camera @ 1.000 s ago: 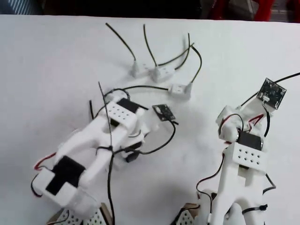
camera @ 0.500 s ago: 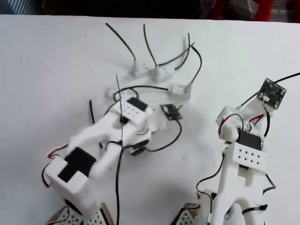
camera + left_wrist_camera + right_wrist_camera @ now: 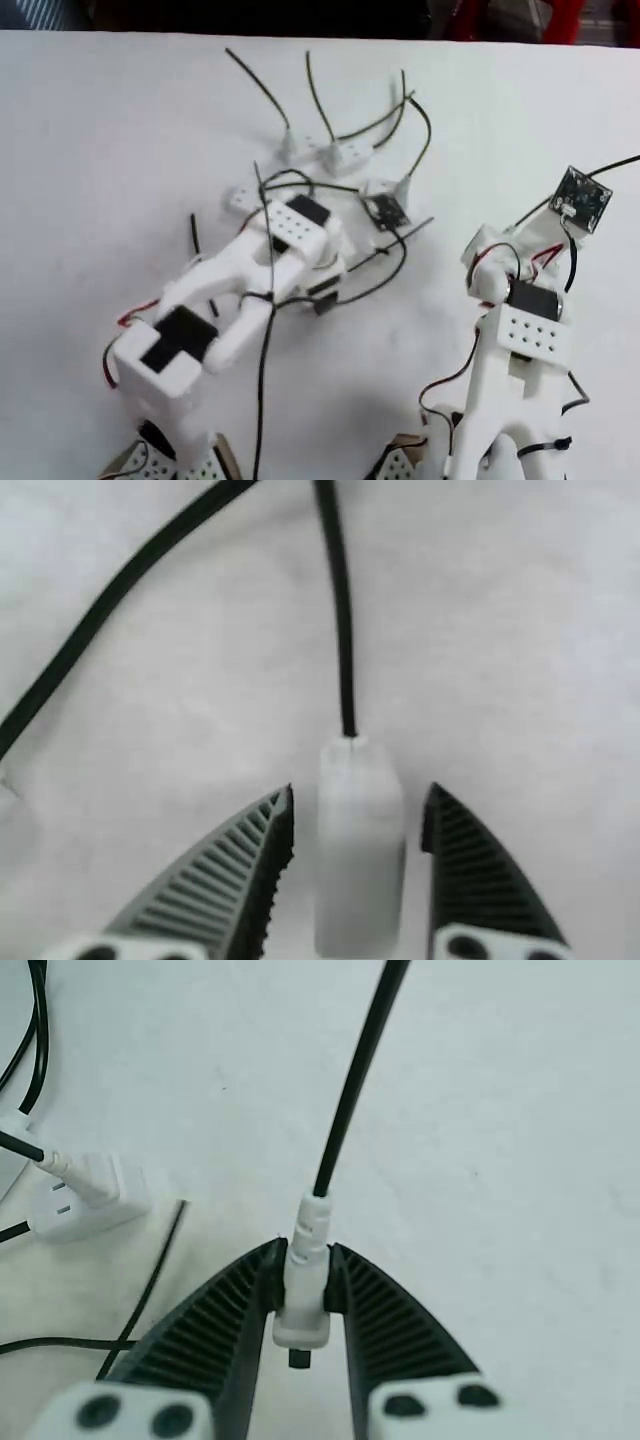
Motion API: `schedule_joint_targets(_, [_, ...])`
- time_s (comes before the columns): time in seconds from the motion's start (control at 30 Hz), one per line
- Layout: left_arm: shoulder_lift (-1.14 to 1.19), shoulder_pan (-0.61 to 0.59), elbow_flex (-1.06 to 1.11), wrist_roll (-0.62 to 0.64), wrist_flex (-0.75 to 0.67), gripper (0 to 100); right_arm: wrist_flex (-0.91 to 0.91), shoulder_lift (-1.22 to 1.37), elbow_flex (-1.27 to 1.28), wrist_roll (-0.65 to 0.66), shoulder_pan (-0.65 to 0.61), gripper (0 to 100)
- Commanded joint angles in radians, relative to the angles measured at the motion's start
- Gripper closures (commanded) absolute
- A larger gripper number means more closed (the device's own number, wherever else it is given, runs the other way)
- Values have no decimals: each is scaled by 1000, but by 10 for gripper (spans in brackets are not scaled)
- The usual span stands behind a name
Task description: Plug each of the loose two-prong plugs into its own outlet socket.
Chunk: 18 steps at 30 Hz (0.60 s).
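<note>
Now right tool (image 3: pixel 305 1253) grips plug (image 3: pixel 301 1318); left tool (image 3: pixel 360 795) agape.

Wht plug (image 3: pixel 303 1285), blk cord (image 3: pixel 352 1090)

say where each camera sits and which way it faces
high view: fixed above, looks down on the table, left arm and right arm
left wrist view: on the left arm, faces the open left gripper around a white connector
right wrist view: on the right arm, faces the right gripper shut on a plug
shared: the table
</note>
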Motion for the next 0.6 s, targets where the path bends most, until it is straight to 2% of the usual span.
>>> schedule_joint_targets(0.0, [31,-108,-98,21,-5,737,-13,-22,-8,3,8,981])
schedule_joint_targets(0.13, [39,-197,-242,21,81,737,-13,-22,-8,3,7,981])
schedule_joint_targets(0.23, [39,-232,-397,-15,207,739,-13,-22,-8,3,7,981])
schedule_joint_targets(0.43, [39,-226,-669,-46,482,740,-13,-22,-8,3,7,981])
schedule_joint_targets(0.57, [42,-214,-712,-51,569,740,-13,-22,-8,3,7,981])
